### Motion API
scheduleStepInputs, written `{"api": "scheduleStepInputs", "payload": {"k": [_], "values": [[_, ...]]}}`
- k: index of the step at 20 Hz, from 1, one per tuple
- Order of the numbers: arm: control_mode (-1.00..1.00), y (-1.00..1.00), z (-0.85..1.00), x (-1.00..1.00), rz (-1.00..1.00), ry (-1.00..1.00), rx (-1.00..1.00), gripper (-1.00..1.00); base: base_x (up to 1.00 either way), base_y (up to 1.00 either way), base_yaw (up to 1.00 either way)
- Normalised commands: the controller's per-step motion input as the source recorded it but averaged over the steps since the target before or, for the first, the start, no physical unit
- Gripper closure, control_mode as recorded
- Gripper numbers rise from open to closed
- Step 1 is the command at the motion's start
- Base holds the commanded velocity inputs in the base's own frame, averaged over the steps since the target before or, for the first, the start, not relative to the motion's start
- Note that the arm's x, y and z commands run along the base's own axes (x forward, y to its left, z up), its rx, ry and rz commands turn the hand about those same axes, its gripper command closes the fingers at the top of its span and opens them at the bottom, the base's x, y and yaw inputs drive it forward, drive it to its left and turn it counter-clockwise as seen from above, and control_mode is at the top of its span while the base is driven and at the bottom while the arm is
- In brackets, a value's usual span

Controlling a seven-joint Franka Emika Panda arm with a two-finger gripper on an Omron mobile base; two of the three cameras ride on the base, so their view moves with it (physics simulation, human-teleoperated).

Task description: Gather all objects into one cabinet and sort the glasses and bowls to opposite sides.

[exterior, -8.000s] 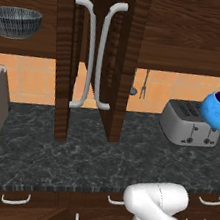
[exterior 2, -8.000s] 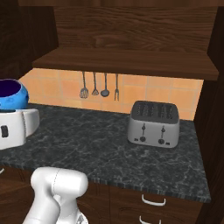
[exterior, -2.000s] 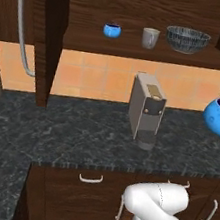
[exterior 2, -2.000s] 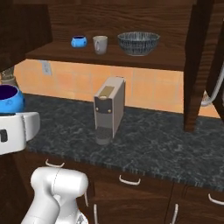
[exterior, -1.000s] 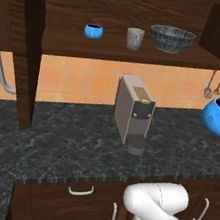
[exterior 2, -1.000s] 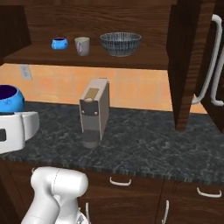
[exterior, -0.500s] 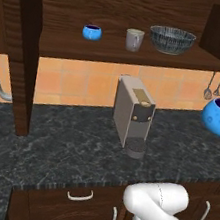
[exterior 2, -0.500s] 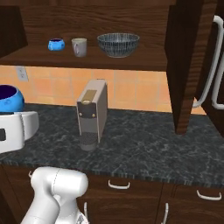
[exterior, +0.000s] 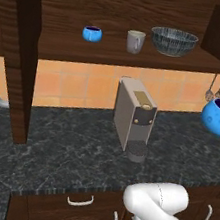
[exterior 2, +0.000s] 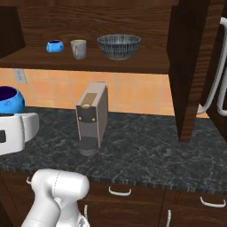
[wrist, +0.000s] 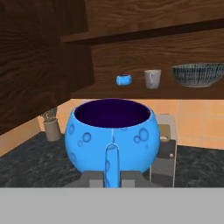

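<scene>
Step in hand: carrying the large blue mug (wrist: 111, 133) to the cabinet (exterior: 115, 57), where the small blue bowl (exterior: 92, 33), tumbler (exterior: 135, 41) and striped bowl (exterior: 173, 41) already stand on the shelf. The fingers (wrist: 111, 168) are closed on the mug's handle, holding it upright above the tabletop (exterior: 74, 152) (right of the coffee machine (exterior: 133, 118)). Next move, as judged: raise it to shelf height and set it on the glasses' side.

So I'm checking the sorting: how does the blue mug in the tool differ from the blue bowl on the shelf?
The held blue mug sits in the tool, out over the counter; the shelf blue bowl rests inside the cabinet, left of the tumbler. The held one shows darker blue bubble spots; any on the shelf one are too small to tell. Both are glossy blue with dark insides.
</scene>
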Motion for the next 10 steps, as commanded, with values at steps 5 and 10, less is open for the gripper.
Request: {"api": "scheduleStepInputs", "payload": {"k": [5,10], "values": [[1.0,0.0,0.0,0.0,0.0,0.0,0.0,1.0,0.1,0.07,0.0],[-1.0,0.18,0.29,0.0,0.0,0.0,-0.04,1.0,0.0,0.04,0.0]]}}
